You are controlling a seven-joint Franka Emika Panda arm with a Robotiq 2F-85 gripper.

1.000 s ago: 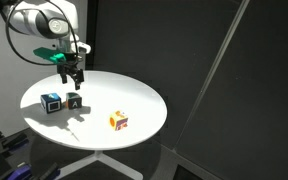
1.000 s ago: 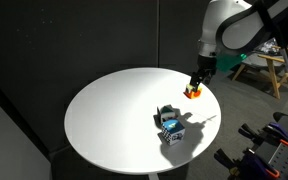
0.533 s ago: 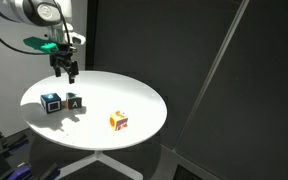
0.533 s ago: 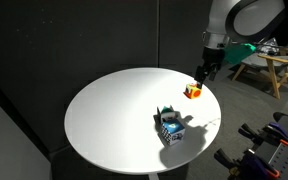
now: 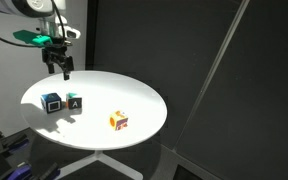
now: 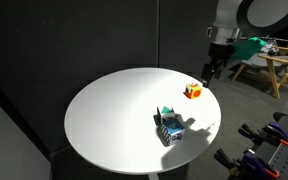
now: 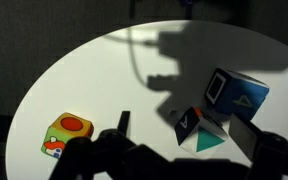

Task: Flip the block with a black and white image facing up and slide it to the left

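The block (image 5: pixel 74 102) is a small dark cube on the white round table (image 5: pixel 134 95), touching the blue-and-white cube (image 5: pixel 52 102). In the wrist view the block (image 7: pixel 199 132) shows a dark face and a white face with a teal triangle. It also shows in an exterior view (image 6: pixel 164 116). My gripper (image 5: pixel 62 68) hangs open and empty well above the table, behind the two cubes. It shows in an exterior view (image 6: pixel 213 70) and in the wrist view (image 7: pixel 186 142), fingers spread.
An orange-yellow cube (image 5: pixel 118 121) sits apart near the table's edge; it also shows in an exterior view (image 6: pixel 193 91) and in the wrist view (image 7: pixel 67 136). The blue-and-white cube (image 7: pixel 236 93) is next to the block. A wooden armchair (image 6: pixel 269 70) stands beyond the table.
My gripper has risen a little and moved a little sideways. The three cubes have not moved.
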